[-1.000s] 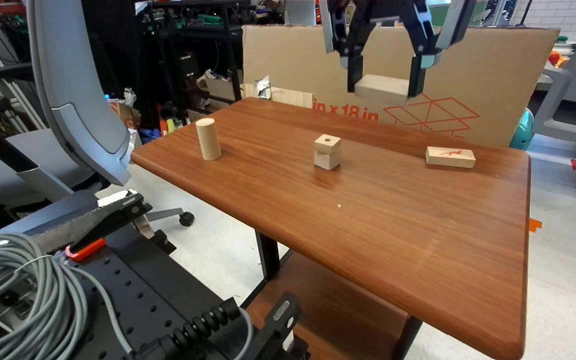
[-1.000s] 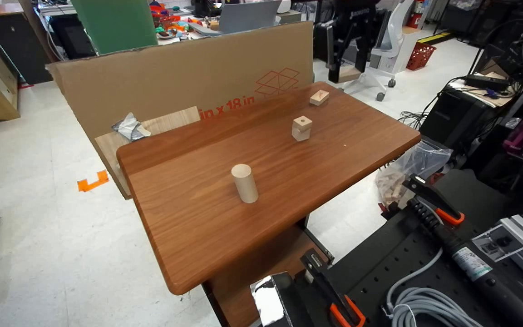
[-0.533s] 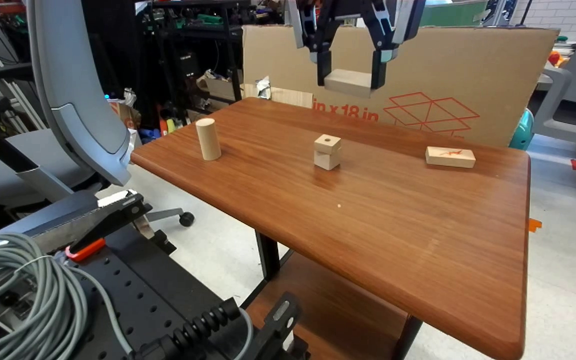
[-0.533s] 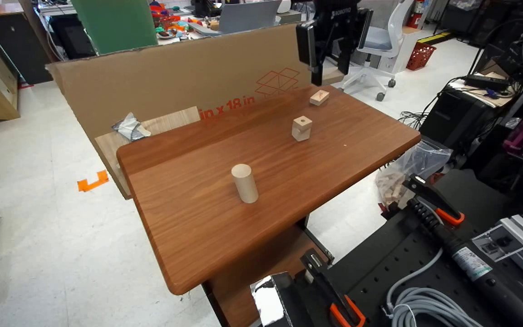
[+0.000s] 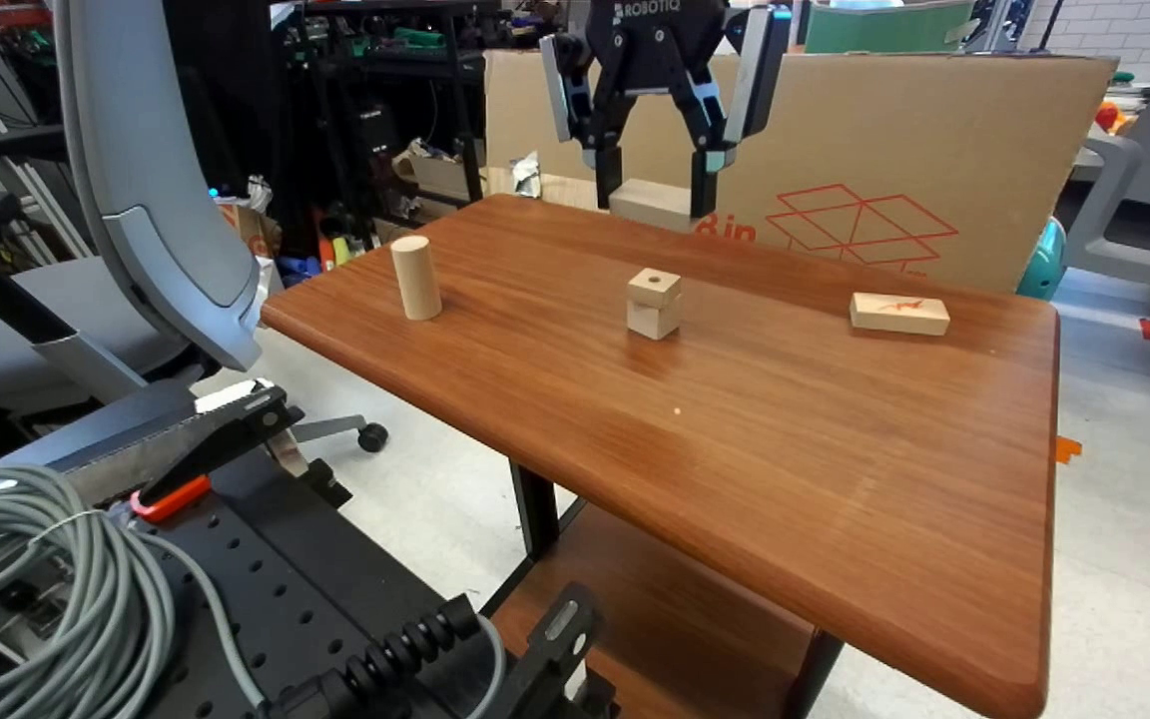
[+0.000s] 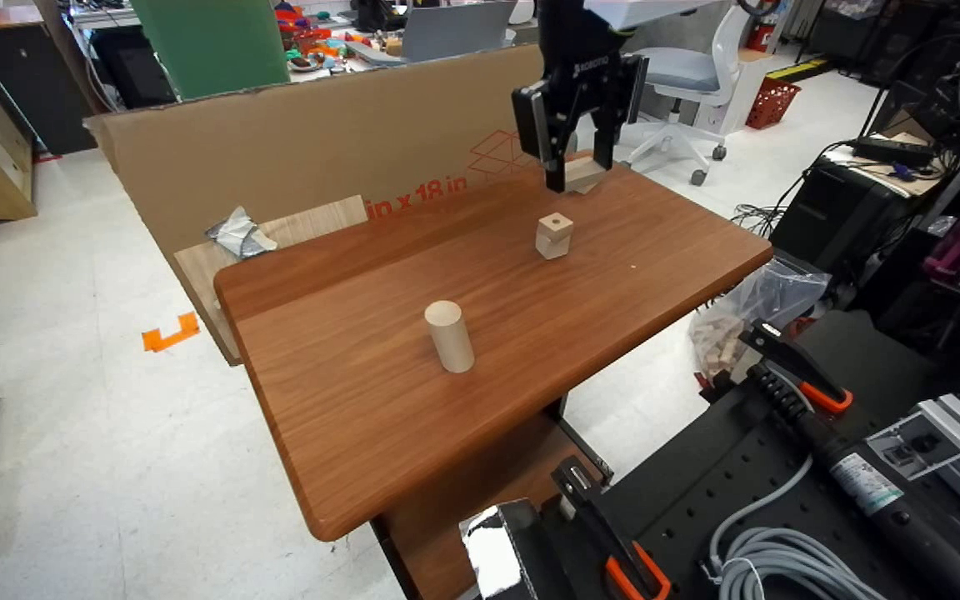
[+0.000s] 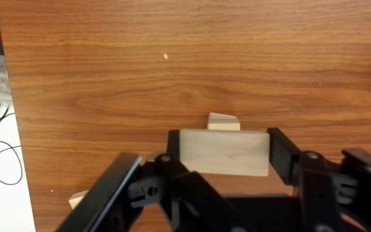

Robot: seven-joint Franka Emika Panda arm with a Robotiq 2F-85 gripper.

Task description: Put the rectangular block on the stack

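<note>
I have the gripper pointing down over the table, its fingers spread to the length of the rectangular block and touching its two short ends, so the block is held between them. The block is in the air, above the table and apart from the stack. The stack stands on the table: two small pale pieces of wood, one on the other, the upper one with a dark spot in its top face. In the wrist view the block covers most of the stack, and only one side of it shows past the block's long edge. A wooden slab with a reddish mark on top lies flat near an edge of the table, apart from the stack. I can see a wooden cylinder standing upright on the table in both exterior views. Along one side of the table stands a big cardboard sheet with red print.
</note>
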